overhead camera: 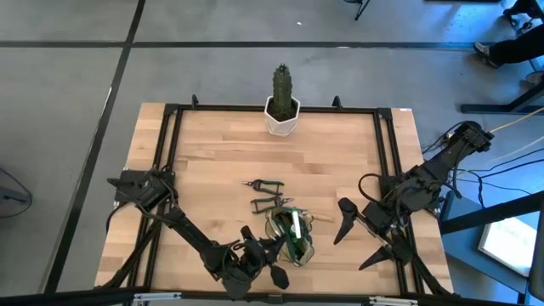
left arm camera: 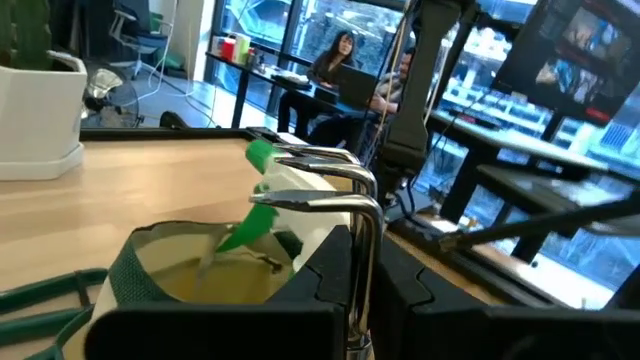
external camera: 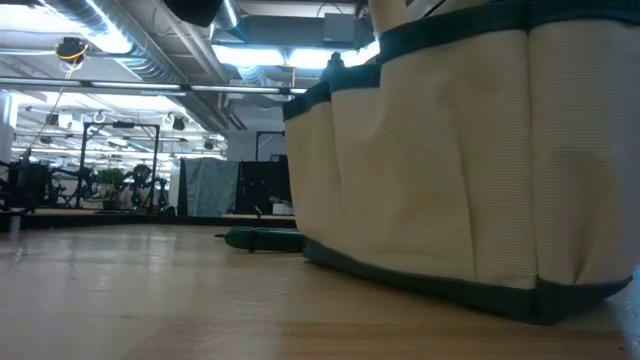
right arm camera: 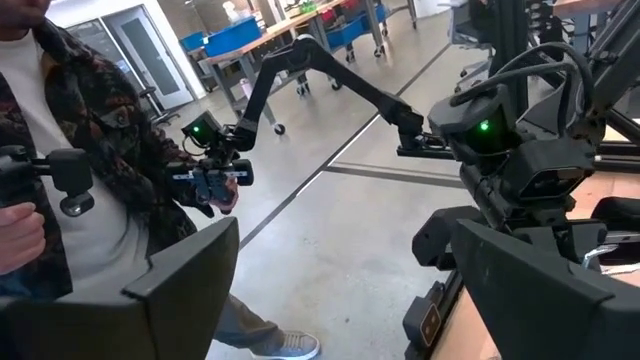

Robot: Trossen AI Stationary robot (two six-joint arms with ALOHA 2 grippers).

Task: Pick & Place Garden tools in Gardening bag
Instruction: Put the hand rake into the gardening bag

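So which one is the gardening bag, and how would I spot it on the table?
Find the wooden table, then its near edge, opposite the cactus in the white pot. The gardening bag stands there between the two arms, by the shut left gripper. It is the only soft thing, tan cloth with green trim; the garden tools beside it are thin.

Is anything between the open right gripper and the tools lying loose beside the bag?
Yes, the gardening bag. The right gripper hangs open right of the gardening bag; the loose tools lie on bare table behind the bag, clear of the cactus.
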